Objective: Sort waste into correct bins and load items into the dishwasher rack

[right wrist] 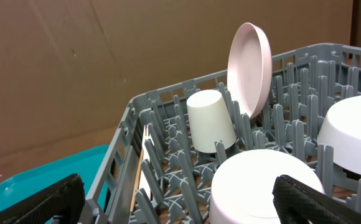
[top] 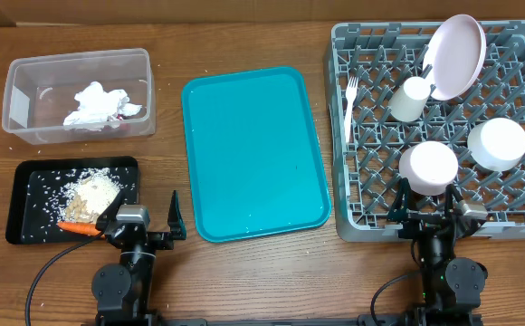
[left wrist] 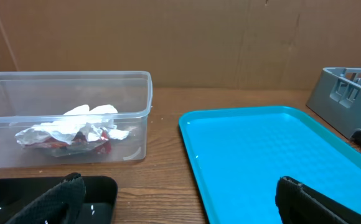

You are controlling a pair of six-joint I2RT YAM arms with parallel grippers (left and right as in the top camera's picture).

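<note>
Nearest the lens, the left gripper [top: 143, 217] is hanging with its jaws spread wide and holding nothing, one finger over the near right corner of the shallow black tray [top: 27, 226]. The right gripper [top: 427, 204] is likewise standing fully spread and empty at the near wall of the grey dishwasher rack [top: 376, 118], just short of the nearer white bowl [top: 429, 167]. That bowl is sitting upside down among the pegs, and the second bowl [top: 497, 144] is lying inverted just beyond it to the right. The pale pink plate [top: 453, 56] is leaning on edge at the rack's far side, with the white cup [top: 409, 98] tipped against the pegs just beside it and the white fork [top: 350, 107] lying along the rack's left wall. In the black tray, rice [top: 45, 195] is lying scattered around a heap of food scraps [top: 90, 195], and the orange carrot [top: 80, 229] is resting at the heap's near edge. The clear tub [top: 27, 68] beyond it is holding crumpled white napkins [top: 95, 106] over a red wrapper [left wrist: 99, 144]. Between the bins and the rack, the teal serving tray [top: 253, 154] is lying bare on the wooden table [top: 244, 36].
</note>
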